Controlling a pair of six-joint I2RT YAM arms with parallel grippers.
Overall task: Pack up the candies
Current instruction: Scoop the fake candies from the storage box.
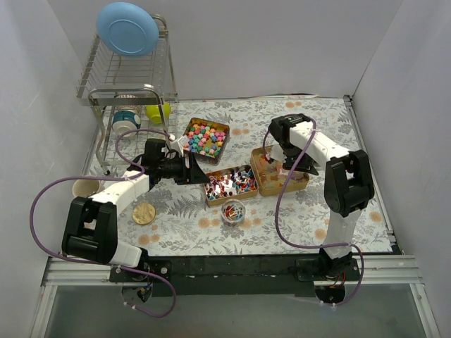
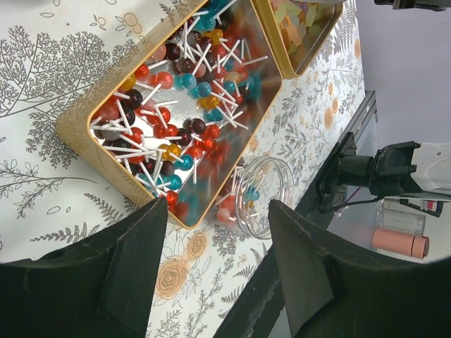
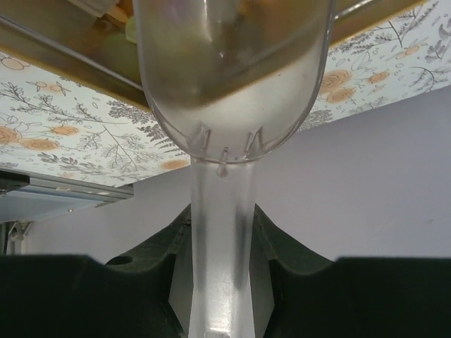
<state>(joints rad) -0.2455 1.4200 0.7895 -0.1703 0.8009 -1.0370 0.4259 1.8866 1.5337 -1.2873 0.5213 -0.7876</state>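
Note:
Three gold tins hold the candies: multicoloured lumps, red, blue and white lollipop-like pieces, and orange-yellow gummies. A small glass jar with a few candies in it stands in front of the middle tin. My left gripper is open and empty, just left of the middle tin. My right gripper is shut on the handle of a clear plastic scoop, whose bowl sits at the gummies tin.
A round gold lid lies on the floral mat at front left, with a white cup beside it. A wire dish rack with a blue plate and cups under it stands at the back left. Walls close in both sides.

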